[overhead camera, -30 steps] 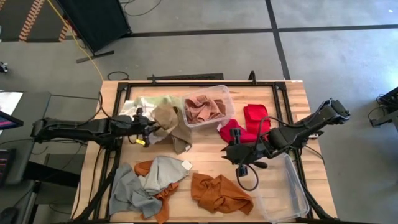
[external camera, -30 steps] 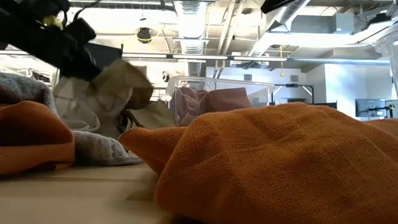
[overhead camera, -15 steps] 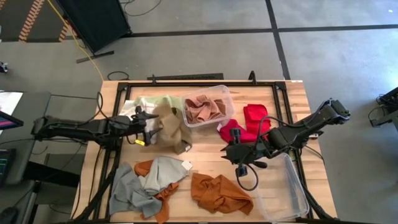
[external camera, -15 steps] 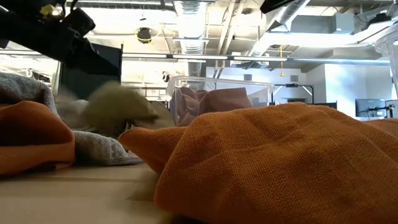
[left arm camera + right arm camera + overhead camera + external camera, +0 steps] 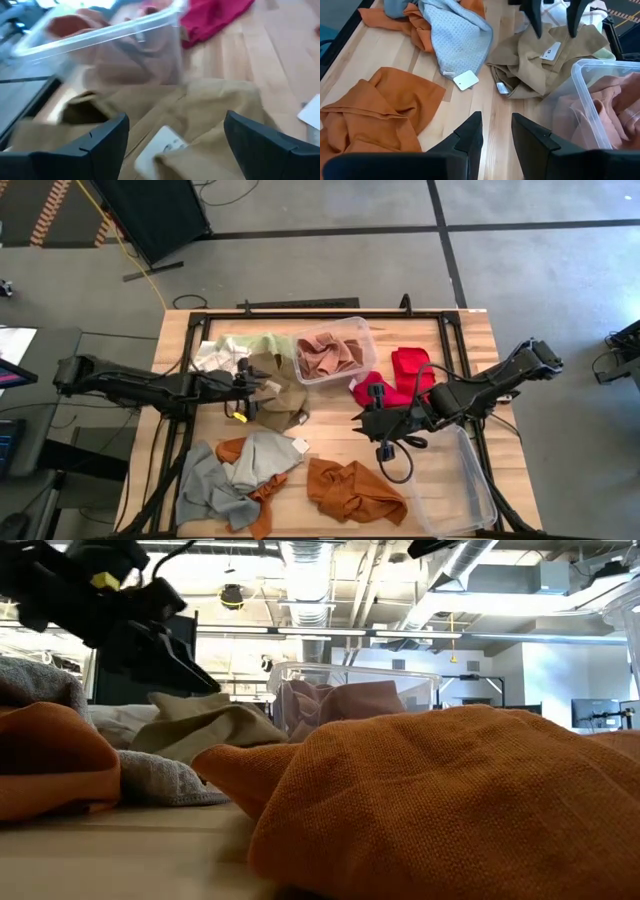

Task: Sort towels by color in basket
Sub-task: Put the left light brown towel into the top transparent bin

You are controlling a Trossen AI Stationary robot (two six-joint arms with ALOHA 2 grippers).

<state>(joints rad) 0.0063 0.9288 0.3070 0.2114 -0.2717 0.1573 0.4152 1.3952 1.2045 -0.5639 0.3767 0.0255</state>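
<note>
A: On the worktop [image 5: 330, 450], left of centre, the tan towel [image 5: 272, 390] lies crumpled just beside the clear bin [image 5: 362, 338] that holds the pink towels [image 5: 325, 355]. Left gripper [image 5: 258, 383] sits directly over it, fingers spread wide, nothing between them. Tan cloth is loose on the wood, not in any bin.

B: Risk from here?

A: Main one, in my judgement: the tan towel is outside a container and touches the pink bin's wall. A regrasp close to that wall could snag the rim and drag or tip the bin. Its white tag [image 5: 551, 50] faces up, and pinching only the tag would likely give a weak hold. A pale green towel [image 5: 262, 344] and a white one [image 5: 214, 356] lie behind it, so a deep pinch may lift two colours together.

B: Right side?

A: Right gripper [image 5: 372, 423] hangs near the red towels [image 5: 400, 380], fingers [image 5: 470, 132] parted only narrowly, empty as far as its wrist view shows. The second clear bin [image 5: 470, 490] is at the right front corner and looks empty. If the arm swings wide, its cable loop could catch that bin's edge.

B: Arm poses?

A: Left arm is stretched almost flat across the worktop from the left edge, wrist level, gripper pointed toward the pink bin. Right arm reaches in from the right rear, elbow raised, forearm angled down toward centre.

B: Remaining piles?

A: Grey towel [image 5: 205, 485], a pale patterned one [image 5: 262, 455] and rust orange towels [image 5: 352, 490] at the front, unsorted.
</note>
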